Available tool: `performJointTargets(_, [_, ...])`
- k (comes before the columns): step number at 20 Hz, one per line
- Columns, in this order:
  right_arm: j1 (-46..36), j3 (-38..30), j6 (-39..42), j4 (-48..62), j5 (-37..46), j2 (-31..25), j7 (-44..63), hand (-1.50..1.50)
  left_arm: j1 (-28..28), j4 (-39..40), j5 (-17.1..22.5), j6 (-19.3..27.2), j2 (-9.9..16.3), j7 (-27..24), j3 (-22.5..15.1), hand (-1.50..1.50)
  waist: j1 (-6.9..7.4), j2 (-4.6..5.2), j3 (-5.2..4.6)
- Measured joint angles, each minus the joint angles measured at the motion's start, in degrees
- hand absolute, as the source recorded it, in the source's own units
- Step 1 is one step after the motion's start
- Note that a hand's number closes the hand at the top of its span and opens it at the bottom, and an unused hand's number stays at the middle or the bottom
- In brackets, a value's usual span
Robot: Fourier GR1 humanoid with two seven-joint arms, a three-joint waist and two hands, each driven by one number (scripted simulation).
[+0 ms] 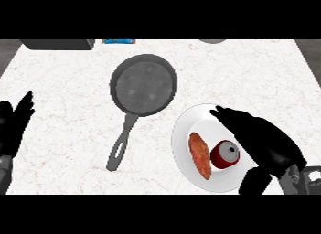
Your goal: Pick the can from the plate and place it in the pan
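Right hand point(260, 137): over the white plate point(184, 119), fingers spread, holding nothing; thumb low. Red can point(223, 154): just left of the palm, on the plate beside a reddish patty point(200, 154). Pan point(143, 85): up-left on the desk point(61, 91). Left hand point(11, 125): open, resting far left.

A white marbled counter point(61, 73) carries a grey pan point(142, 87) and a white plate point(184, 137).

Pale veined marble table point(68, 82); matt dark-grey metal pan point(143, 85); smooth white plate point(184, 132); red can point(224, 154) with a grey metal lid.
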Motion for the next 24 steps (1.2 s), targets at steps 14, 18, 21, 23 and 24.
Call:
performJointTargets(14, [5.3, 1.2, 4.3, 5.9, 15.6, 8.2, -3.6, -1.5, 0.8, 0.2, -4.4, -2.4, -3.6, -0.5, 3.9, 0.0, -0.41, -0.04, 0.03])
performJointTargets(18, [7.3, 0.6, 5.5, 5.9, 18.9, 10.3, -5.0, -1.5, 1.5, -1.0, -5.5, -3.7, -4.3, -0.1, 5.2, 0.0, -0.41, -0.05, 0.04])
performJointTargets(21, [8.3, -1.0, 6.0, 6.7, 20.8, 11.0, -7.7, -1.5, 2.1, -1.7, -6.7, -4.2, -5.0, -0.1, 6.0, 0.0, -0.41, -0.04, 0.04])
performJointTargets(23, [8.1, -1.3, 5.2, 8.6, 22.7, 12.3, -9.2, -1.5, 2.1, -1.6, -7.8, -3.6, -6.3, -0.2, 6.0, 0.0, -0.4, -0.04, 0.03])
performJointTargets(24, [7.9, -1.7, 5.0, 10.0, 23.5, 12.9, -10.2, -1.5, 2.6, -2.1, -8.1, -3.7, -6.7, -0.1, 6.1, 0.0, -0.37, -0.03, 0.04])
